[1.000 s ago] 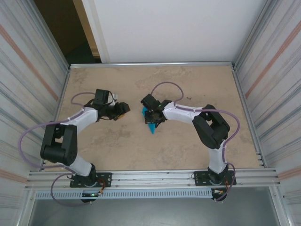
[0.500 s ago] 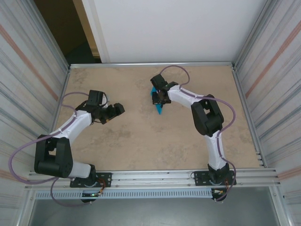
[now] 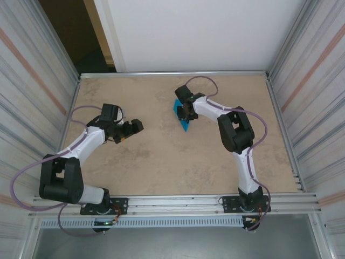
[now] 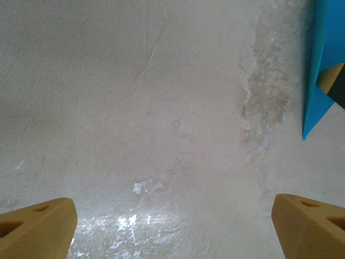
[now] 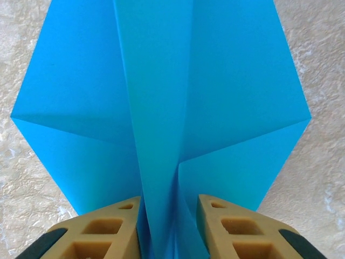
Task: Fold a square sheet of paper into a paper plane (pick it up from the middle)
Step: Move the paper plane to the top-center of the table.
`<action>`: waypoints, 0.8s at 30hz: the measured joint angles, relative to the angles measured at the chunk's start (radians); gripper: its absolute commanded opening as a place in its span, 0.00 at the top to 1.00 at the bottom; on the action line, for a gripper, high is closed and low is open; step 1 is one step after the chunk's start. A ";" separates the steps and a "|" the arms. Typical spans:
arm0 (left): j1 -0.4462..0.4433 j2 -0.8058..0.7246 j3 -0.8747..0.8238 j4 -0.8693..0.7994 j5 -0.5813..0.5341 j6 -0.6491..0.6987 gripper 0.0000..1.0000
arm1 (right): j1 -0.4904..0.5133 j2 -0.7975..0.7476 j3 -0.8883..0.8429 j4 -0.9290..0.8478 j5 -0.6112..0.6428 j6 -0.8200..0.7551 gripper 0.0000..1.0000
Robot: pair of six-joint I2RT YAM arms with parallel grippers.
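**A:** From above, what do you count?

**B:** One table (image 3: 161, 172), two arms, two grippers and one paper plane (image 3: 185, 125). The plane is in the far half of the table, a little right of the middle. It is nearer the far edge than the near one, with a pointed end toward the near edge. The right gripper (image 3: 184, 111) sits over its middle. The left gripper (image 3: 133, 128) hangs over the left half, well apart from the plane.

**A:** Room to move?

**B:** The near half between the two arm bases is bare, and so are the far corners. Ribbed metal walls (image 3: 38, 97) close the left and right edges, and a rail (image 3: 172, 202) runs along the near edge.

**A:** Left wrist camera?

**B:** Two tan fingertips (image 4: 38, 226) sit in the bottom corners, spread wide, with bare tabletop between them. One blue point of the plane comes in at the right side.

**A:** Right wrist camera?

**B:** There is one plane with two wings, one on either side of a raised centre fold. That fold stands between two tan fingertips (image 5: 97, 232) that sit narrowly apart. I cannot tell whether they pinch it or merely flank it. Bare table shows past both wing tips.
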 measured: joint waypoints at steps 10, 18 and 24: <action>0.000 0.000 0.000 -0.020 -0.007 0.009 0.01 | 0.002 0.028 0.018 -0.003 0.011 0.004 0.63; 0.000 0.001 0.000 -0.021 -0.007 0.010 0.01 | 0.003 0.071 0.076 -0.011 0.065 0.030 0.59; 0.000 0.003 0.000 -0.023 -0.008 0.010 0.01 | 0.003 0.097 0.117 -0.027 0.105 0.060 0.58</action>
